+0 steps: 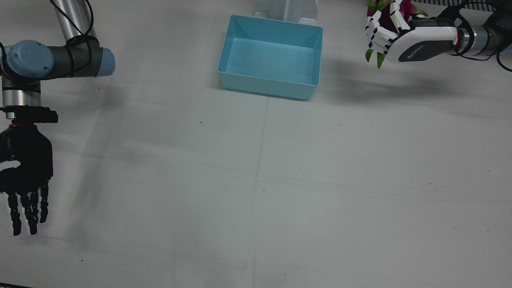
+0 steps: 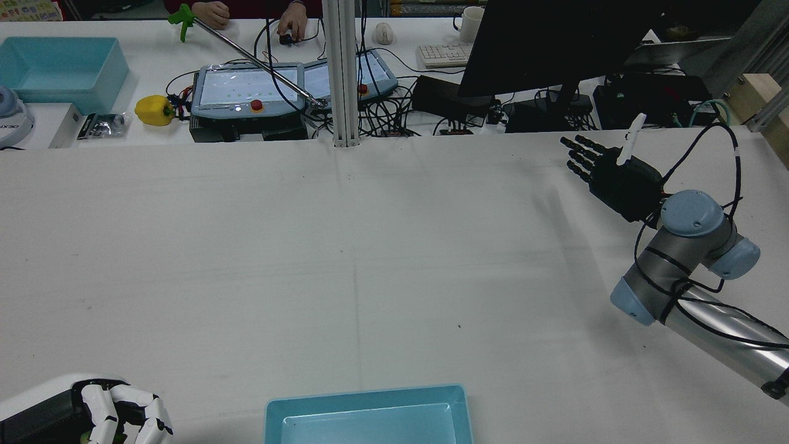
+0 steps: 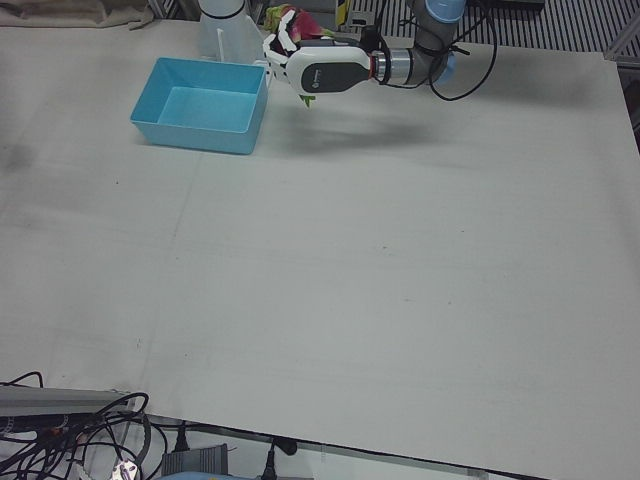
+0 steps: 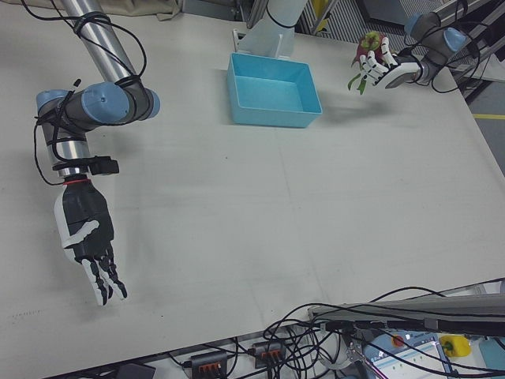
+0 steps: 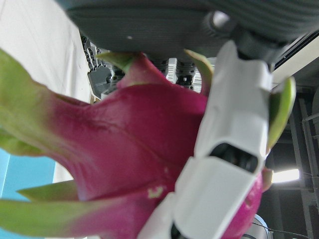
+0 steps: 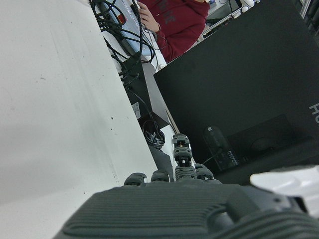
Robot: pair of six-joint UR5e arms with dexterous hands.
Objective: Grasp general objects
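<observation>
The left hand point(image 1: 400, 38), white with black joints, is wrapped around a dragon fruit point(image 5: 124, 149) and holds it clear of the table point(image 1: 256, 180), near the robot-side edge and beside the light-blue bin point(image 1: 272, 56). The grasp step looks complete; the next move probably calls for carrying the fruit sideways over the bin and loosening the fingers point(image 5: 229, 149) there. The fruit is magenta with green-tipped scales, its surface smooth. The black right hand point(image 4: 87, 237) hangs well apart, fingers spread, holding nothing.
</observation>
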